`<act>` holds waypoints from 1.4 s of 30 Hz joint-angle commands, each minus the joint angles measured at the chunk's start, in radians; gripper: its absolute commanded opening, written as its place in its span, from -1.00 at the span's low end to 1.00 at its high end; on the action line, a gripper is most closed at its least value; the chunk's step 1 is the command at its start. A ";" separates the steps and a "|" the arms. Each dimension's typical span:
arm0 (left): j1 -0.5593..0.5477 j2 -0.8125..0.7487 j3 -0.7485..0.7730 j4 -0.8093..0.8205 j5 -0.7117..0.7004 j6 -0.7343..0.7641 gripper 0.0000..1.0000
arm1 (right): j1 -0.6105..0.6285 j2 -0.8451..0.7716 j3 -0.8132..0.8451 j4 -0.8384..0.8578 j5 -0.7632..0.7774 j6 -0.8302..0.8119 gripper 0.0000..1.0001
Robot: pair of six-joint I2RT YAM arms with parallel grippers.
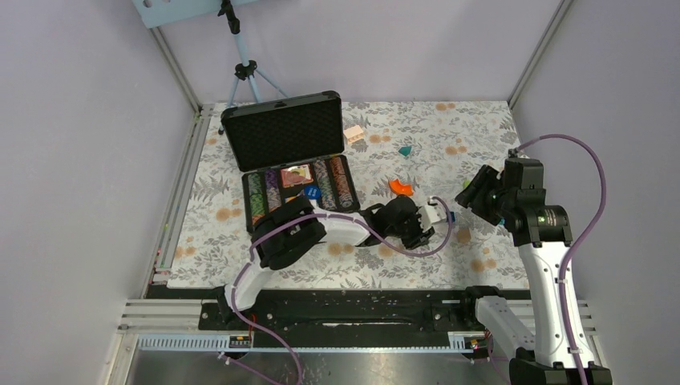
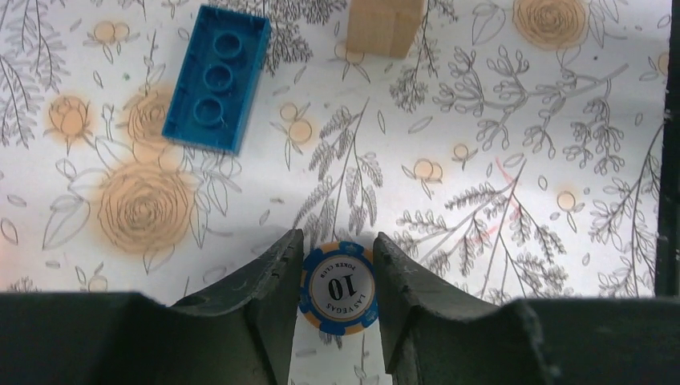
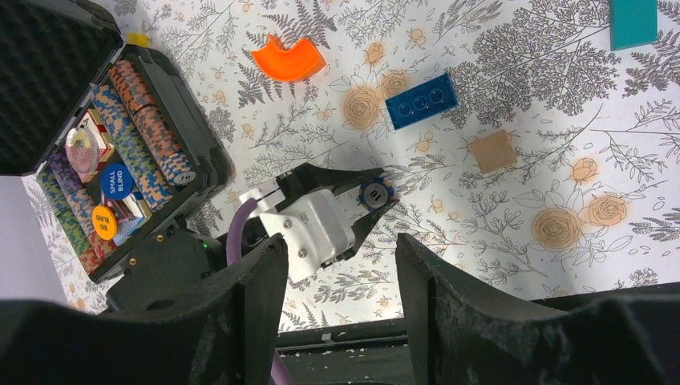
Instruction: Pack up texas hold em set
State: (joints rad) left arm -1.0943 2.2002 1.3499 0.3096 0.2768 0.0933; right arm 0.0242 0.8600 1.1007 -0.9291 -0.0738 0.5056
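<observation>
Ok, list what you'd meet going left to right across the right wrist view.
Open black foam-lined case of poker chips → orange curved block → blue-rimmed poker chip → blue studded plastic brick → tan square wooden block → teal block.

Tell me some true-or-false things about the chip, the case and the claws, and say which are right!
1. A poker chip sits between the left claw's fingers. True.
2. The case is closed. False: its lid stands open.
3. The chip shows the number 10. True.
4. The right claw holds the orange block. False: that claw is empty; the block lies on the table.
5. The blue brick is inside the case. False: it lies on the table.
</observation>
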 commanded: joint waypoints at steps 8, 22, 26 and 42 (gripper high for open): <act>0.002 -0.115 -0.143 -0.283 -0.047 -0.178 -0.22 | 0.004 -0.034 0.003 0.028 -0.036 0.001 0.18; -0.002 -0.222 -0.335 -0.462 -0.166 -0.265 -0.21 | 0.004 -0.048 -0.003 0.030 -0.093 -0.021 0.20; -0.004 -0.305 -0.381 -0.434 -0.218 -0.300 -0.17 | 0.003 -0.073 -0.020 0.028 -0.090 -0.016 0.19; -0.035 -0.225 -0.034 -0.227 -0.235 -0.180 0.09 | 0.005 -0.093 0.044 -0.035 -0.044 -0.032 0.22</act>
State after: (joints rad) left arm -1.1034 1.9007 1.2274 0.0010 0.0353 -0.1352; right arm 0.0242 0.7681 1.1038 -0.9543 -0.1219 0.4911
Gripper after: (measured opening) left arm 0.542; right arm 0.606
